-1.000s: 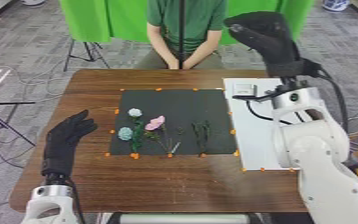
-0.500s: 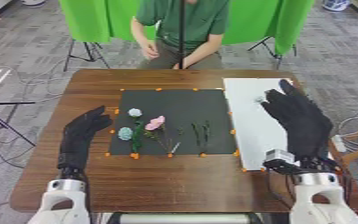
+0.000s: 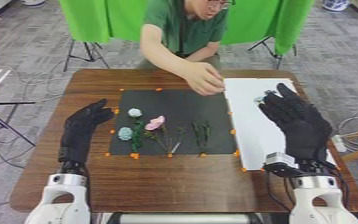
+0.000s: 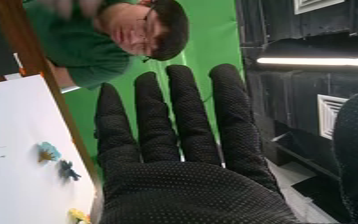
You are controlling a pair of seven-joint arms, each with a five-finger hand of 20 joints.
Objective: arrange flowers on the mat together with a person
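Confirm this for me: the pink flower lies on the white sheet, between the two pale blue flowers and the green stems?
Not quite: the head view shows the pink flower on the dark mat. The rest stands: it lies between the two pale blue flowers and the green stems.

The person's hand (image 3: pixel 201 79) has reached the far edge of the mat (image 3: pixel 171 102).

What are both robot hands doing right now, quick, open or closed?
Left hand: mostly closed, nothing in it.
Right hand: open, fingers straight, empty.
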